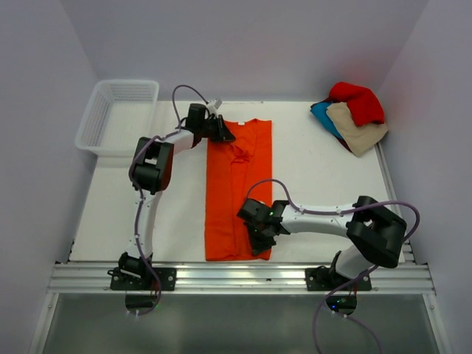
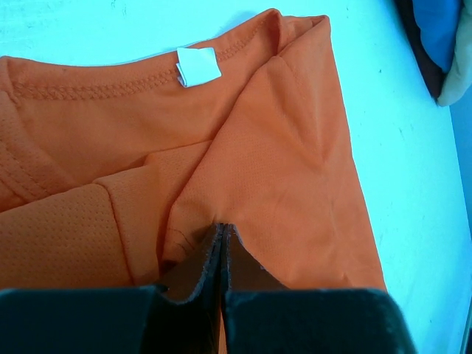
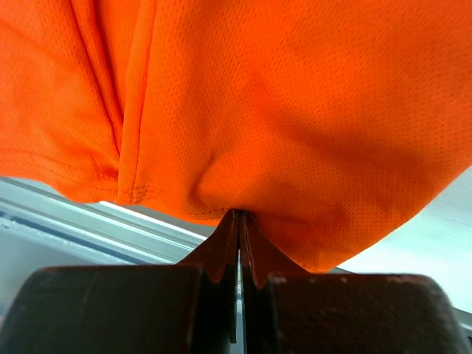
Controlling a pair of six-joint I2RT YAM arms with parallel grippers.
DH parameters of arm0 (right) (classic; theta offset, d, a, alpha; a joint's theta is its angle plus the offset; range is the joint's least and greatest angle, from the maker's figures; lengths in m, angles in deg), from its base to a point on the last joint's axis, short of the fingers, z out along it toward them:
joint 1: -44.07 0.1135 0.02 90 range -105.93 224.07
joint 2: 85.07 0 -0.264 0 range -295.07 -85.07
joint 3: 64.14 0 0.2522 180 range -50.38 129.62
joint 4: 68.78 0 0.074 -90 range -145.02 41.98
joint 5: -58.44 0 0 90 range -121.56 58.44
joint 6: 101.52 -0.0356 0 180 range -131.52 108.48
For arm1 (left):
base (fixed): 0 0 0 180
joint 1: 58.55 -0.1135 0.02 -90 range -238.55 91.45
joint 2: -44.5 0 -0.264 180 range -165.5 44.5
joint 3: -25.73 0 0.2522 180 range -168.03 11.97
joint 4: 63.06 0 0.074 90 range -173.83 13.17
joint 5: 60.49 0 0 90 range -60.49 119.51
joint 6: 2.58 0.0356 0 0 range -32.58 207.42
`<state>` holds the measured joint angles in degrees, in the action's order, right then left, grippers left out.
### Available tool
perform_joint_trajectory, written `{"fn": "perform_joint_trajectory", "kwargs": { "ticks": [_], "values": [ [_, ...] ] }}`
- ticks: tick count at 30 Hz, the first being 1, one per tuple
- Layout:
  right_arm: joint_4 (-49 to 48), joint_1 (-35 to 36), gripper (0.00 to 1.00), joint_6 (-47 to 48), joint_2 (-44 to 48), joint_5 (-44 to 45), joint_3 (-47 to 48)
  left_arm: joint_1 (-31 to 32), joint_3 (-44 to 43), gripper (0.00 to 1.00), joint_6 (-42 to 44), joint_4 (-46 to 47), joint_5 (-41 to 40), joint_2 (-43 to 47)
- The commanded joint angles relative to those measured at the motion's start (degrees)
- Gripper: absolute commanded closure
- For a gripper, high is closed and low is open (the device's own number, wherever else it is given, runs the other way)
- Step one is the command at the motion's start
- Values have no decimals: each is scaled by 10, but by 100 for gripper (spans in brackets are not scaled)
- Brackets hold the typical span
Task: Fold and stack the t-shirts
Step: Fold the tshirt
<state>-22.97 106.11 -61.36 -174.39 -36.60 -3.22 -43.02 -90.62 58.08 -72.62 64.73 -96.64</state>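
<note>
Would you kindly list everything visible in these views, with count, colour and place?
orange t-shirt: one, bright orange, folded lengthwise, table centre.
other t-shirts: three, red, beige and teal-blue, heaped at the far right corner.
basket: one, white mesh, far left corner.
table: one, white, beneath everything.
left claw: one, dark, shut on the orange t-shirt's collar end.
right claw: one, dark, shut on its hem end.

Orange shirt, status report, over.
Left tool shut on orange shirt near collar. Right tool shut near hem. Shirt folded in long strip. Nothing blocking.
</note>
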Motion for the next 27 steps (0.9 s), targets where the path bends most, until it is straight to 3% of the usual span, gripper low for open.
{"fn": "perform_joint_trajectory", "kwargs": {
  "ticks": [1, 2, 3, 4, 5, 7, 8, 11, 14, 18, 22, 27],
  "values": [
    [42, 1, 100, 1, 19, 49, 17, 0, 15, 95, 12, 10, 4, 58],
    [51, 1, 100, 6, 23, 74, 25, -3, 27, 77, 12, 16, 7, 73],
    [62, 1, 100, 12, 27, 87, 45, -5, 38, 69, 15, 19, 6, 115],
    [74, 2, 87, 25, 34, 98, 52, -5, 54, 59, 19, 30, -14, 148],
    [79, 3, 76, 31, 54, 118, 58, -5, 103, 39, 25, 42, -27, 225],
    [83, 2, 54, 36, 83, 137, 66, -1, 175, 19, 40, 36, -81, 305],
    [81, 3, 49, 35, 101, 144, 65, 0, 197, 16, 44, 24, -100, 343],
    [58, 2, 41, 28, 164, 162, 44, 8, 304, 14, 46, -40, -154, 512],
    [57, 2, 41, 8, 197, 174, 15, 31, 436, 14, 16, -87, -186, 623],
    [110, 1, 41, -26, 200, 204, -10, 98, 566, 18, -18, -176, -209, 703],
    [100, 1, 42, -58, 215, 194, -48, 178, 717, 26, -81, -185, -182, 772],
    [92, 2, 44, -90, 272, 189, -103, 229, 793, 28, -143, -190, -173, 882]
  ]
}}
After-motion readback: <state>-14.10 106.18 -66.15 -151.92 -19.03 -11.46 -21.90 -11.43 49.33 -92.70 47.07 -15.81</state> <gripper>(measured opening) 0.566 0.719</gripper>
